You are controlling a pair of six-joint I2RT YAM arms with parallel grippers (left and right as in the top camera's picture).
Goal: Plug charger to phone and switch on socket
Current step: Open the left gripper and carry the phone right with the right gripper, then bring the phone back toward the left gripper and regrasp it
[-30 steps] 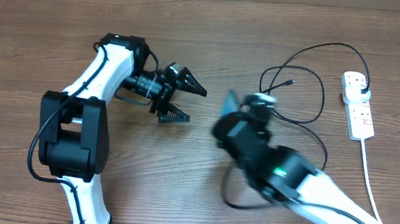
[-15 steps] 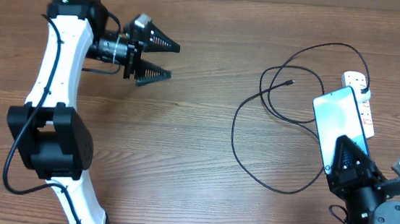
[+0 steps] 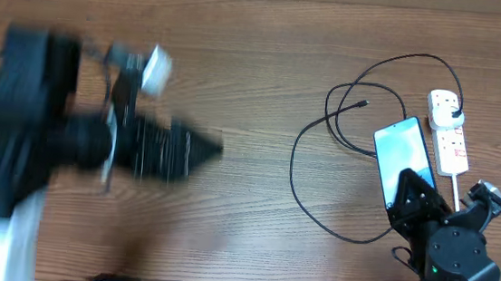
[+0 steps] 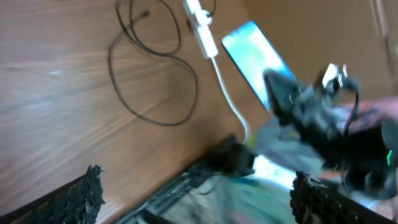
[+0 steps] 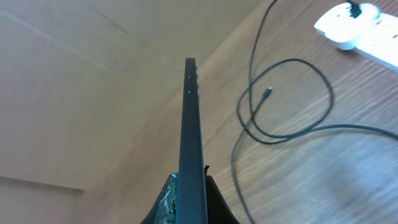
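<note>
**Far left.** My left gripper (image 4: 198,198) is motion-blurred in the overhead view. Its wrist view shows the two fingers at opposite edges of the frame, so the jaws are spread wide and hold nothing.

**Centre.** The charger (image 3: 292,167) lies in loose loops on the wooden table (image 3: 239,58). Its connector tip (image 3: 364,104) is free inside the upper loop and well apart from the phone. I judge the cable light and limp, so it will trail and twist rather than keep its aim. The place to pinch it is the stiff moulding just behind the tip.

**Right of centre.** The phone (image 3: 402,149) sits in my right gripper (image 3: 412,189). The jaws are pressed flat on its lower end, one pad on the screen and one on the back, and my right wrist view shows it edge-on. It looks lifted and tilted rather than lying flat. I judge it stiff, glossy, slippery under the pads and breakable, so it needs firm but modest pressure. I cannot tell which end carries the port.

**Far right.** On the socket (image 3: 453,145) the charger's white plug (image 3: 454,109) appears seated in the far outlet.

**Writing.** The red marks on the socket are too small to read, and no brand or text on the phone is legible.
</note>
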